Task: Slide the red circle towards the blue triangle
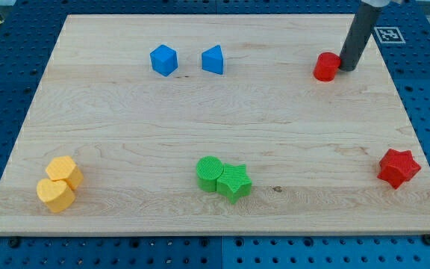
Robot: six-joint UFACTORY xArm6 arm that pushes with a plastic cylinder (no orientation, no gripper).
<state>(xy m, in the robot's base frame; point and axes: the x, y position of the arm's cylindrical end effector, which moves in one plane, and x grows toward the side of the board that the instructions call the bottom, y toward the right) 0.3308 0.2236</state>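
My tip (pixel 346 69) — a bare rod, grasping nothing — touches the red circle (pixel 325 67) on its right, near the board's (pixel 125 134) top edge; bare wood runs leftward to the blue triangle (pixel 213 60) — beside the blue cube (pixel 163 60).

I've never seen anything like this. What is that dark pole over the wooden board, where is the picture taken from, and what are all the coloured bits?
One camera looks down at a wooden board. The pole is a robot arm's rod; it has no hand and holds nothing, it only pushes. My tip sits against the view's right side of the red circle. To the view's left stand the blue triangle and a blue cube. Lower down lie two yellow blocks, a green circle touching a green star, and a red star.
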